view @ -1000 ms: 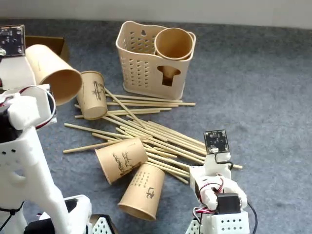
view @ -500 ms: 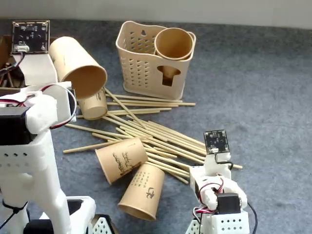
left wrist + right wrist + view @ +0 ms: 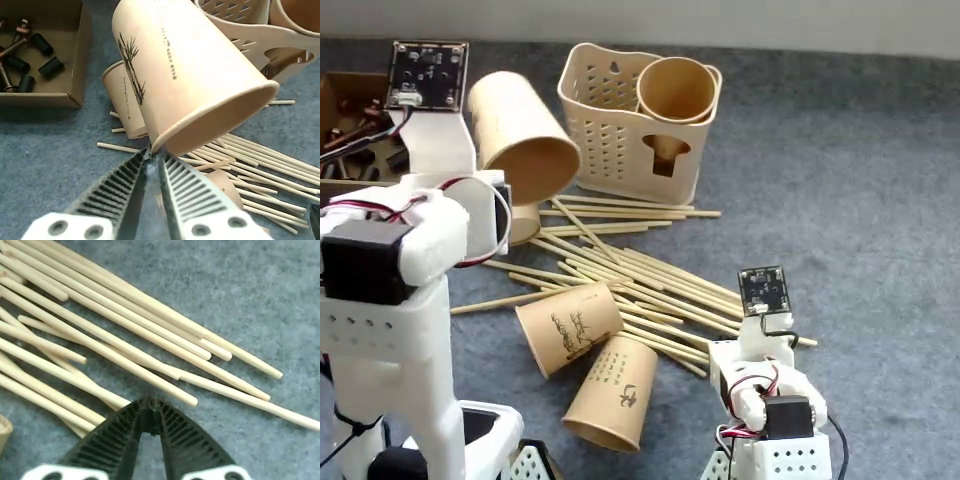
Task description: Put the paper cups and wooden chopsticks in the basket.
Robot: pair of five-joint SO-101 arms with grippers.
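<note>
Above grey carpet [image 3: 840,200], the left tool [image 3: 151,155] clamps a paper cup [image 3: 185,75].

Matt paper cups [image 3: 568,328], smooth bare wooden chopsticks [image 3: 650,280], matt plastic basket [image 3: 605,130], rough felt-like cloth [image 3: 840,180]

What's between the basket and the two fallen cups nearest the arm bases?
A spread of wooden chopsticks lying on the carpet, plain in the high view.

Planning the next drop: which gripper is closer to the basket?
Left. The left gripper holds a paper cup just beside the basket; the right gripper sits over the chopsticks, farther off.
</note>
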